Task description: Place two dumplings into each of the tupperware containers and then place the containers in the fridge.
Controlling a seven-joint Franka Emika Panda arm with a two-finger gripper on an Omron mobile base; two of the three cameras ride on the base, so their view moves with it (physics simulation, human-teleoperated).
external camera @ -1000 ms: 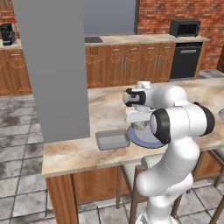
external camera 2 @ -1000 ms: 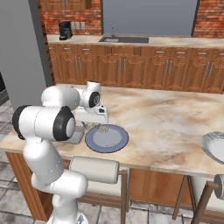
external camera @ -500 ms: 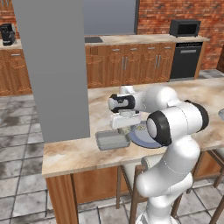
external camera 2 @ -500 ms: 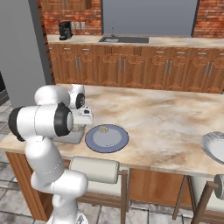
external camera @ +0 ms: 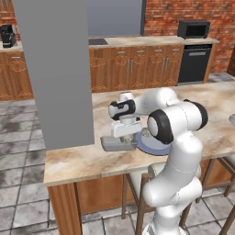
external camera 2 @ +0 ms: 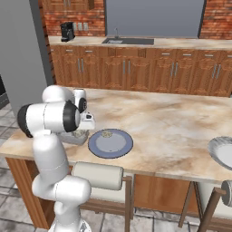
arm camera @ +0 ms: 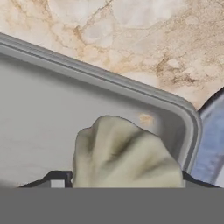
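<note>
- Step: filling the grey tub (external camera: 114,143). Hand (external camera: 125,134) hangs just over it, fingers pinching a dumpling (arm camera: 127,153).
- Next: release the dumpling into the tub near its corner, then lift clear.
- Dumpling: beige, creased, lumpy.
- Tub sits on the worktop (external camera 2: 181,122), beside the blue plate (external camera 2: 110,143).

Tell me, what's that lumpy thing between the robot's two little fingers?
A beige dumpling. In the hand view it sits between the gripper fingertips, above the floor of the grey container on the marble counter.
</note>
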